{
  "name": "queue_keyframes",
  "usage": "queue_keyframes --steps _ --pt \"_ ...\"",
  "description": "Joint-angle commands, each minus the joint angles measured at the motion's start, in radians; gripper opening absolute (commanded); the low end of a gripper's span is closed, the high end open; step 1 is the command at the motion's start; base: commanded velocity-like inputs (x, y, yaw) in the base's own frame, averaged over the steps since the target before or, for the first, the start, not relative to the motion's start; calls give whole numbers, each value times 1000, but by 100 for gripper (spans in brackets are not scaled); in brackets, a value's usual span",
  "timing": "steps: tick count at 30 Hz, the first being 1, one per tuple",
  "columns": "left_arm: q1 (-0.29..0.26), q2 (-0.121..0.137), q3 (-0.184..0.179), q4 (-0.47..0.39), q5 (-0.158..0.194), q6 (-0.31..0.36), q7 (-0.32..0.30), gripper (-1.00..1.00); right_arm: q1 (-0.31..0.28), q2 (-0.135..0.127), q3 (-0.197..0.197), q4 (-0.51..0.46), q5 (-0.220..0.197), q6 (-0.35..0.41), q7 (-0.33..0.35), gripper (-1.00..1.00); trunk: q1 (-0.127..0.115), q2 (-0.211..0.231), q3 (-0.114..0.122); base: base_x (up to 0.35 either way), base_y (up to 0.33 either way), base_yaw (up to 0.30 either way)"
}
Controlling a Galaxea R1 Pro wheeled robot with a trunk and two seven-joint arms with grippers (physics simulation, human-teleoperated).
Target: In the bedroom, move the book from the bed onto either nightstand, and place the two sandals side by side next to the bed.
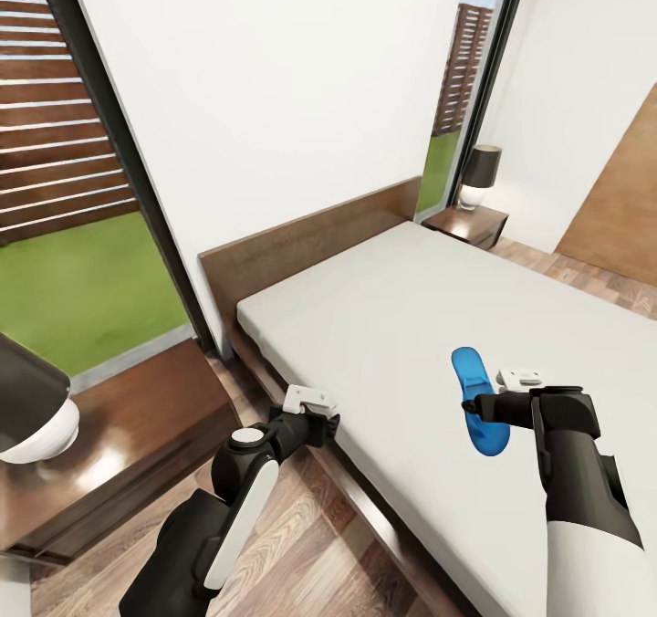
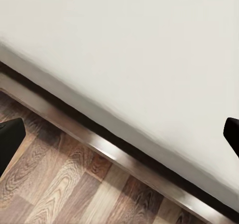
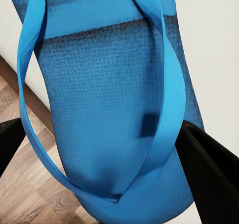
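One bright blue sandal (image 1: 471,372) hangs over the light grey mattress of the bed (image 1: 383,316), near its nearer side, with my right gripper (image 1: 473,408) shut on it. In the right wrist view the sandal (image 3: 104,84) has its straps up and lies between the black fingers (image 3: 211,174). My left gripper (image 1: 334,422) is open and holds nothing, over the bed's dark wooden side rail (image 2: 99,144). A dark brown nightstand (image 1: 137,434) stands close at my left. Another nightstand (image 1: 473,224) sits at the bed's far side. The book is out of view.
Each nightstand carries a lamp: one close by (image 1: 27,407), one with a black shade far off (image 1: 480,177). A tall window (image 1: 73,234) looks onto grass behind the near nightstand. Wood floor (image 1: 301,544) runs along the bed's near side.
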Motion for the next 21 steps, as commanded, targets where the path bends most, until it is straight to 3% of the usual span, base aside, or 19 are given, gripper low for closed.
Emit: queue_keyframes --steps 1,21 --pt "-1 0 -1 -1 11 4 10 100 -1 0 -1 -1 9 3 11 -100 1 -2 -2 0 0 0" --pt "-1 0 -1 -1 11 4 10 100 -1 3 -1 -1 10 3 8 -100 1 -2 26 0 0 0"
